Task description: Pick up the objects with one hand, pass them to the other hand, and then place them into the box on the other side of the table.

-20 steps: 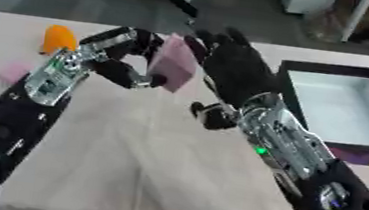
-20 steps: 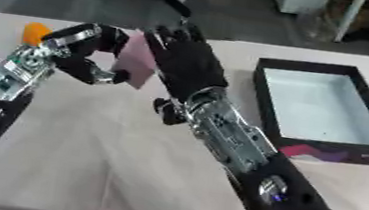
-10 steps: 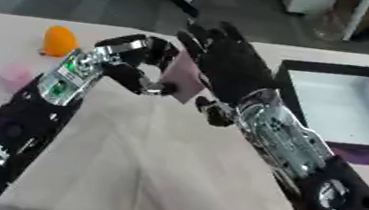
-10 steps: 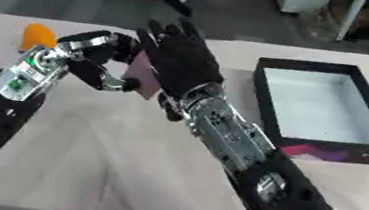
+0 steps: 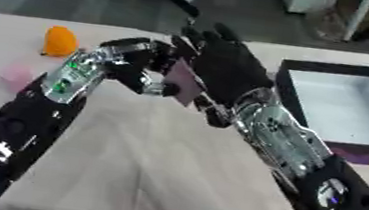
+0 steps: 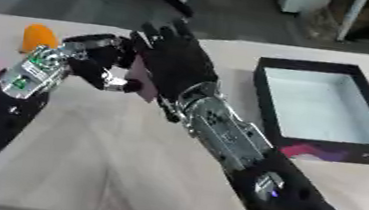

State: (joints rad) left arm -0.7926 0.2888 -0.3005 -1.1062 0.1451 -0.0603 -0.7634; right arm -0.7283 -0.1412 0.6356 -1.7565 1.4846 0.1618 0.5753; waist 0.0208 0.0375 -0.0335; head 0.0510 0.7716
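My left hand holds a mauve-pink block above the table's middle, fingers curled round it. My right hand stands open right beside it, palm against the object's right side, fingers straight and pointing up. An orange object and a small pink object lie at the table's left. The black box with a pale blue inside sits at the right.
The beige table stretches toward me between the two arms. Beyond the far edge stand a chair base and floor clutter. A purple patch shows on the box's front wall.
My left hand has drifted slightly to the right. The mauve-pink object now sits closer against the right palm, held lower and more tilted.
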